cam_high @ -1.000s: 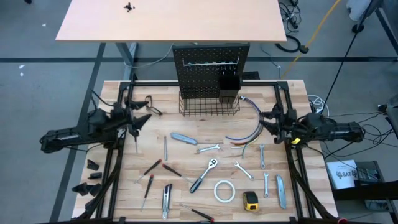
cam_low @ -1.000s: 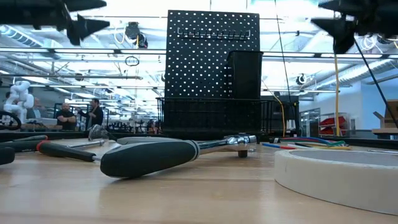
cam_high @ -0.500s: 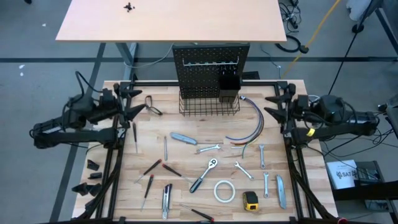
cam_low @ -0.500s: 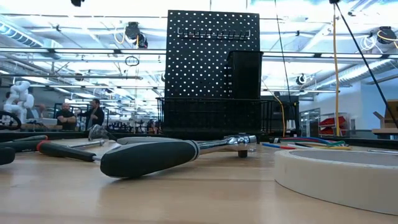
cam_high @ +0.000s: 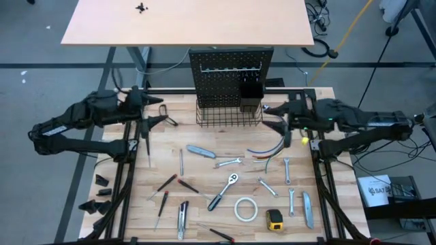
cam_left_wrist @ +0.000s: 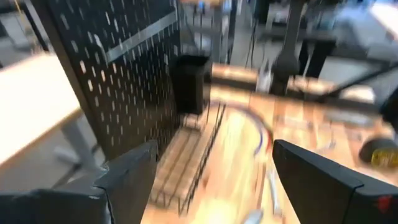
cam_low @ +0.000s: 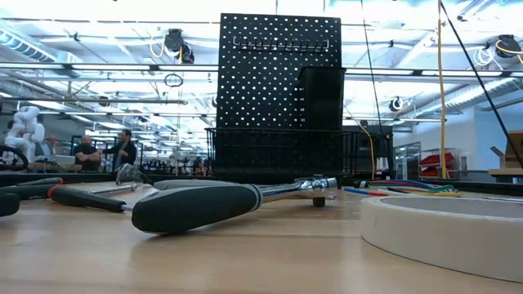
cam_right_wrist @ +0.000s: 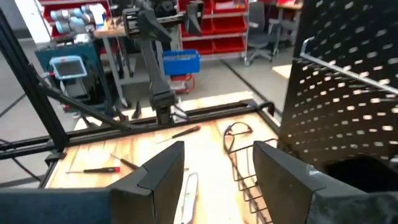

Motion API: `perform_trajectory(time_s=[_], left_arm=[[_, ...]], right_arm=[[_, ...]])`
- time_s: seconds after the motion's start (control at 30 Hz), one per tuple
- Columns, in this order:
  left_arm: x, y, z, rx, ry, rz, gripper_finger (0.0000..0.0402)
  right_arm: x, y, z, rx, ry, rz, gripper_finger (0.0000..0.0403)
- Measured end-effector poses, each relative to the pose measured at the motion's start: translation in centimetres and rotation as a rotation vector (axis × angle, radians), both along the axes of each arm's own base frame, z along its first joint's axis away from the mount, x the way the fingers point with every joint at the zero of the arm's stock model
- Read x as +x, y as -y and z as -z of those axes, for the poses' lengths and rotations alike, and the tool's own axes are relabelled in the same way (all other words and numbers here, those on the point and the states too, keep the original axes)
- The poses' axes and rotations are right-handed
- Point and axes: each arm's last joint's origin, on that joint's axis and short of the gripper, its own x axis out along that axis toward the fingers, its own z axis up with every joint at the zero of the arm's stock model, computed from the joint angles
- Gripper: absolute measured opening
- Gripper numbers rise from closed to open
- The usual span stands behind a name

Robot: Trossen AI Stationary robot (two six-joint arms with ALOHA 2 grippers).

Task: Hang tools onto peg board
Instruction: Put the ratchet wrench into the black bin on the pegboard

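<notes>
- At the back edge of the worktop (cam_high: 136, 211) we see the peg board (cam_high: 230, 75) standing upright, its wire basket (cam_high: 229, 117) and small bin (cam_high: 250, 98) facing the tools, so anything lifted has a short trip to a hook.
- Just left of the peg board we find the left pincer (cam_high: 155, 113) raised above the wood, jaws spread and carrying nothing; we judge it is staying clear of the tools for now.
- Just right of the peg board the right pincer (cam_high: 274, 116) hangs above the bundle of coloured wires (cam_high: 276, 139), jaws partly spread, nothing between them.
- In front of the peg board the tools lie untouched and well scattered: a grey utility knife (cam_high: 201, 152), a wrench (cam_high: 229, 162), the ratchet (cam_high: 223, 191), the white tape roll (cam_high: 245, 209) and the yellow tape measure (cam_high: 274, 218).
- Left of the ratchet lie red-and-black screwdrivers (cam_high: 166, 182); the spacing leaves room for jaws around each.
- On the peg board's hooks we see nothing hung, so we judge the task barely begun.
</notes>
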Motion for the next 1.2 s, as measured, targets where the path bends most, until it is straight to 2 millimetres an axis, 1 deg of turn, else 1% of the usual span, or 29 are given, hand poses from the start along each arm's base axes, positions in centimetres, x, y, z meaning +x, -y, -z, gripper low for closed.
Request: perform_trajectory(time_s=[0.1, 0.27, 0.43, 0.5, 0.63, 0.77, 0.87, 0.97, 1.1, 1.2], left_arm=[[-0.1, 0.1, 0.8, -0.006, -0.09, 0.02, 0.0318], [-0.4, 0.4, 1.3, -0.048, -0.144, 0.104, 0.0318], [-1.5, 0.8, 1.8, -0.09, -0.196, 0.164, 0.0318], [-2.0, 0.9, 1.8, -0.106, -0.202, 0.19, 0.0318], [-2.7, 1.2, 1.7, -0.117, -0.183, 0.226, 0.0318], [-3.0, 1.2, 1.7, -0.117, -0.174, 0.23, 0.0318], [-2.8, 1.3, 2.0, -0.128, -0.182, 0.247, 0.0318], [-2.6, 1.2, 2.4, -0.134, -0.193, 0.246, 0.0318], [-2.3, 1.2, 2.7, -0.159, -0.19, 0.227, 0.0318], [-2.3, 1.0, 2.8, -0.169, -0.187, 0.17, 0.0318]], right_arm=[[2.1, -0.2, 0.6, 0.013, -0.055, -0.039, 0.0185], [5.5, -0.8, 1.8, 0.025, -0.116, -0.122, 0.0185], [9.1, -2.3, 3.0, 0.059, -0.144, -0.192, 0.0185], [10.3, -3.0, 3.1, 0.126, -0.159, -0.193, 0.0185], [12.4, -4.4, 3.2, 0.334, -0.17, -0.167, 0.0185], [13.8, -5.4, 2.9, 0.542, -0.17, -0.17, 0.0185], [14.5, -6.2, 3.2, 0.685, -0.19, -0.156, 0.0185], [15.0, -6.9, 4.0, 0.808, -0.219, -0.112, 0.0185], [15.3, -7.8, 5.6, 1.0, -0.295, 0.004, 0.0185], [15.7, -8.8, 7.0, 1.064, -0.353, 0.07, 0.0185]])
